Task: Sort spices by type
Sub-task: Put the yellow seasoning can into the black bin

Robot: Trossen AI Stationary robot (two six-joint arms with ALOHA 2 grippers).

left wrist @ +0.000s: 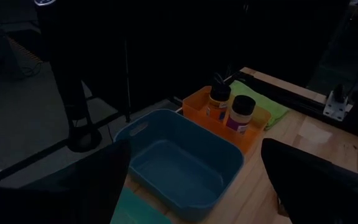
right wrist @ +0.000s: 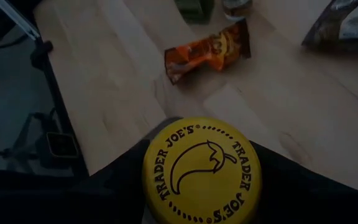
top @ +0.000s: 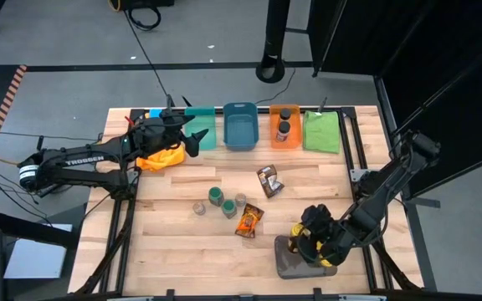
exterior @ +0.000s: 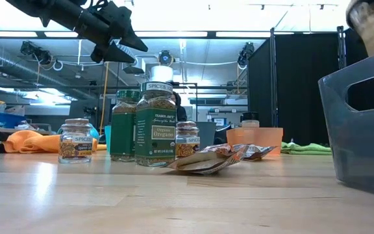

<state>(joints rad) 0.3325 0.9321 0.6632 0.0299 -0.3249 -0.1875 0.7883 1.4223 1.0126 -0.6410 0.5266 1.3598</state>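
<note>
Step in hand: right end effector [top: 318, 242] pinching yellow-lid jar [right wrist: 201, 172] above grey tray [top: 284, 266], near counter [top: 182, 242] front edge. Left end effector [top: 192, 138] spread, empty, hovering by teal bin [top: 241, 132]. Next move likely: lower jar to grey tray, release upright.

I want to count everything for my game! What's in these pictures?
bins: three; teal, blue, orange; far edge
jars in orange bin: two, dark lids
green cloth: one, beside the orange bin
orange cloth: one, under the left arm
loose jars: four, green or grey lids, table middle
packets: brown, orange, table middle
tray: one, grey, near edge
yellow-lidded jars: two, one in the right hand, one in the tray
left hand: open, by the teal bin
right hand: over the tray
</note>
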